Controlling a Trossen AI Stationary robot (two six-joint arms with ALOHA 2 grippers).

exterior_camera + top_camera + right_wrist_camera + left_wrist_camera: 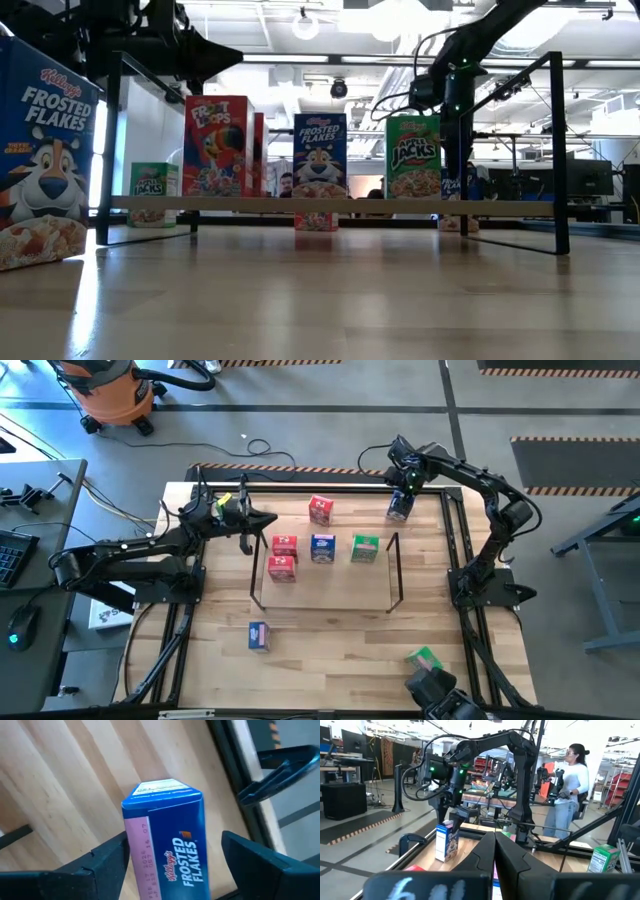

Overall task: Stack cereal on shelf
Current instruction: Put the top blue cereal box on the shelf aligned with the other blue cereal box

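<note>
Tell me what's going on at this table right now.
A two-armed robot is stacking small cereal boxes on a wire shelf. The right gripper sits at the table's far edge with its fingers spread around an upright blue Frosted Flakes box. The left gripper is shut and empty, hovering by the shelf. Four boxes are at the shelf; others wait on the table.
</note>
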